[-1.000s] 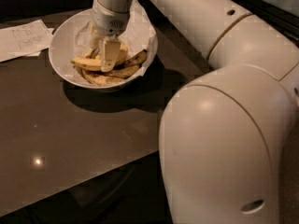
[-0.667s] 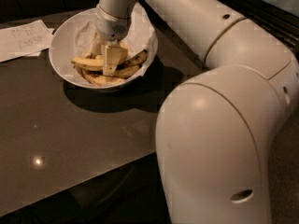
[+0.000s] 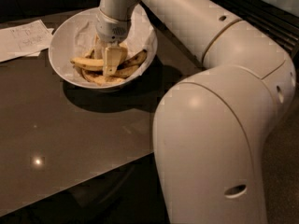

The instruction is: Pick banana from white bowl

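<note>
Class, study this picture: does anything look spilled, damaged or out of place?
Nothing spilled or damaged. The robot's gripper is down among the yellow bananas inside the wide white bowl; only the bowl's crinkled white paper lining looks untidy.

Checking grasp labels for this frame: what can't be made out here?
Camera view only.
- The pincer down in the white bowl: its own body hides whether it has the banana.
- Pile middle: covered by the pincer, so no banana count.
- Bowl's far rim: behind the arm.
- The paper sheet: cut by left edge, writing too small.
</note>
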Available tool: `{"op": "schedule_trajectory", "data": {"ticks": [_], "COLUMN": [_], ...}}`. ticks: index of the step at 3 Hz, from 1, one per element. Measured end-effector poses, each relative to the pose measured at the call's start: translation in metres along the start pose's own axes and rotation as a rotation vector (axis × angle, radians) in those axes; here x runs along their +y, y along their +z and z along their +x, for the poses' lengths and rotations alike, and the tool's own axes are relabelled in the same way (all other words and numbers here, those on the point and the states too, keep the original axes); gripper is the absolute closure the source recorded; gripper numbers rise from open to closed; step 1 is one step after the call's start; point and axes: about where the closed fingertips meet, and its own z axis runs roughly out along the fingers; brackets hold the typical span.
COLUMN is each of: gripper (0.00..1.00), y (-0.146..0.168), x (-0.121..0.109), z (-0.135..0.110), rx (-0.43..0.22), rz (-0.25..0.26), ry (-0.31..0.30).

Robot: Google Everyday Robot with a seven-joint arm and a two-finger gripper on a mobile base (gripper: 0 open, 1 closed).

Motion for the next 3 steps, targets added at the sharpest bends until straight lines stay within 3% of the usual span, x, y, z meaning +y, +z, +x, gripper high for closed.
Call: {"op": "schedule_trajectory", "data": {"ticks": [1,2,3], "gripper": [0.83,1.00,1.00], "y": [-0.0132,-0.0158,-0.0157], "x": [-0.0073,-0.0094,-0.0094], "z": [0.0004,0.0004,0.0004], "rx": [0.036,0.042,0.042], "rz": [0.075,0.091,0.091], "ry": [-0.016,-0.018,-0.018]}}
